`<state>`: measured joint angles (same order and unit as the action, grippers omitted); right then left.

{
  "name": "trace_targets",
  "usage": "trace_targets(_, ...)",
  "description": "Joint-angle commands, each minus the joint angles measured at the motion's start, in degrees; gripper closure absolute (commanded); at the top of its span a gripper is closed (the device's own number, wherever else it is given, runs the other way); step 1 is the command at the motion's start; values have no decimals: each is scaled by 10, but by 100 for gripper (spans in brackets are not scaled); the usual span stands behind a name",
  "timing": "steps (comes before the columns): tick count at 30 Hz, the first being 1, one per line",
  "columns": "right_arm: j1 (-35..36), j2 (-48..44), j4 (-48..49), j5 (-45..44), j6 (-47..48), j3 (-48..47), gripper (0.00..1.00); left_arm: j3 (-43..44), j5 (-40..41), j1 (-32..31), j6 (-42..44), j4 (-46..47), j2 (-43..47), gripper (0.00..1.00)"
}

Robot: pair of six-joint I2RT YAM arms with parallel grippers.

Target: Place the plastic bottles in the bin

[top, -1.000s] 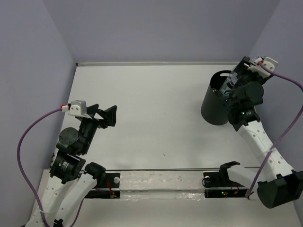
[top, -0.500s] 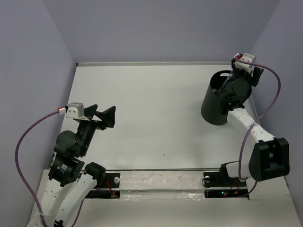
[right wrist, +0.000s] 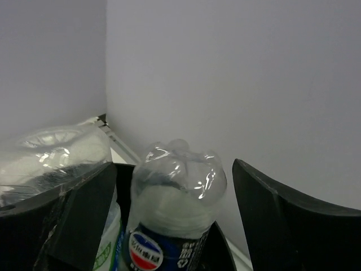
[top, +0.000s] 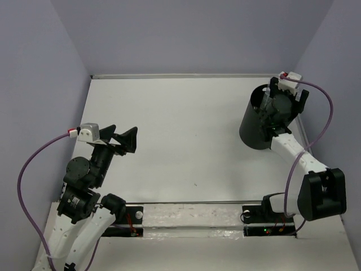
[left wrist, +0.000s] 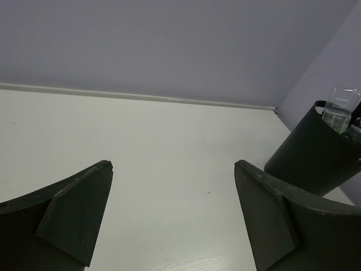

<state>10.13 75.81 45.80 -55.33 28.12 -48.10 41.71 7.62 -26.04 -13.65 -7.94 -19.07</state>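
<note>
The bin (top: pixel 254 127) stands on the far right of the table (top: pixel 180 118), close to the right wall. The right gripper (right wrist: pixel 174 169) is up over the bin's far rim. Its fingers (right wrist: pixel 276 220) are spread wide. The blue-label bottle (right wrist: pixel 176 195) sits between them, bottom end up, with its lower part down in the bin. There is a thin gap on each side of it, so the fingers do not squeeze it. A clear bottle (right wrist: pixel 53 149) lies just beside it, by the other finger, at the top of the bin. The left gripper (left wrist: pixel 172 166) is on the near left, well away from the bin. Its fingers are wide apart too and hold nothing.
</note>
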Motion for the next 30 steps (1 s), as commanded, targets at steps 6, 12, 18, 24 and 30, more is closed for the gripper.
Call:
trace_targets(6, -3, -76, -311, 65, -224, -111, 7, -3, 3, -2, 1, 28, -16, 1)
trace_targets(12, -3, -109, -466, 153, -337, -158, 9, -3, 6, -1, 1, 28, -29, 1)
trace_targets(18, -3, -173, -585, 444, -445, -180, 7, -2, 13, -1, 0, 26, -43, 1)
trace_targets(24, -3, -290, -589, 673, -518, -155, 0, -1, -30, -2, -25, 45, -53, 1)
trace_targets(30, -3, -385, -604, 813, -536, -158, 0, 59, -90, -1, -55, 54, -76, 1)
